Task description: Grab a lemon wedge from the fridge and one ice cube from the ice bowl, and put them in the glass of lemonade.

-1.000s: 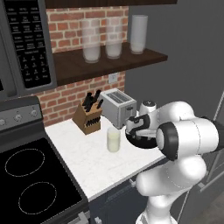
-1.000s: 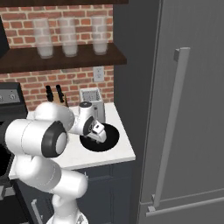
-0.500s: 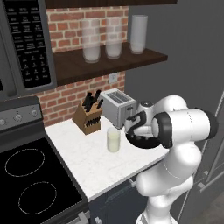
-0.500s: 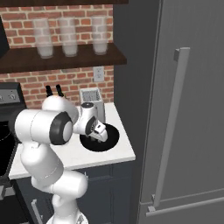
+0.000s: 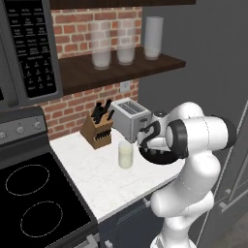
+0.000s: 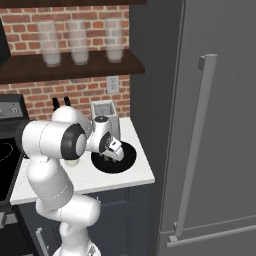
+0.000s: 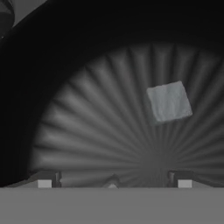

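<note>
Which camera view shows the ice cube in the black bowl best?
The hand view: the ice cube lies plain on the ribbed ice bowl. The right base view shows the bowl's rim, the left only its edge; no cube is discernible there.

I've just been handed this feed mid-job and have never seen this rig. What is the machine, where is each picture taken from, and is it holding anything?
It is a white robot arm on a driving base, in a rendered kitchen. Two pictures come from base cameras behind the arm, left and right; the third looks along the gripper. On the counter stand a knife block, a toaster and the glass of lemonade. The gripper hangs over the ice bowl, jaws apart, holding nothing. The pale square is an ice cube. The fridge is closed.
</note>
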You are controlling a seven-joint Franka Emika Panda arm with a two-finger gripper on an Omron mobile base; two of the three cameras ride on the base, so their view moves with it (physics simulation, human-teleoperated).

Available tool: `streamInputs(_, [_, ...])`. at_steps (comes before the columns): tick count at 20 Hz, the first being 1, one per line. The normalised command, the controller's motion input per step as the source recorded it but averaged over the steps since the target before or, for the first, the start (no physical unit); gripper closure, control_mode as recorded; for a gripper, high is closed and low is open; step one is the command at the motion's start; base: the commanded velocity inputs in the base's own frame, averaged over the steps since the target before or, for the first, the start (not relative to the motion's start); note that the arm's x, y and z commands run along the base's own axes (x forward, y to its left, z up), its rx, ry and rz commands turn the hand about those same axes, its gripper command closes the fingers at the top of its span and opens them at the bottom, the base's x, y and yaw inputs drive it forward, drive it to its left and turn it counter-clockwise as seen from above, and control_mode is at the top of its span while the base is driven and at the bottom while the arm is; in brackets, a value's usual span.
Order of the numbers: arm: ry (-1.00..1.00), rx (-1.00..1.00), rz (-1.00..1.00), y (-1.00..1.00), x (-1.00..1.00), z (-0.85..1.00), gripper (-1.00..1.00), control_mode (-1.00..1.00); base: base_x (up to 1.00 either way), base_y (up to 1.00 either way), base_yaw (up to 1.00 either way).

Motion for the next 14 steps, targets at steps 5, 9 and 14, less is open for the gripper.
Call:
streamInputs(5, [0.0,0.0,-0.01,0.11,-0.13,-0.06,1.0,-1.0,0.0,0.0,0.0])
streamInputs(9, [0.0,0.0,-0.03,0.17,-0.15,-0.09,1.0,-1.0,0.0,0.0,0.0])
streamInputs(14, [0.01,0.0,-0.02,0.07,-0.02,-0.01,1.0,-1.0,0.0,0.0,0.0])
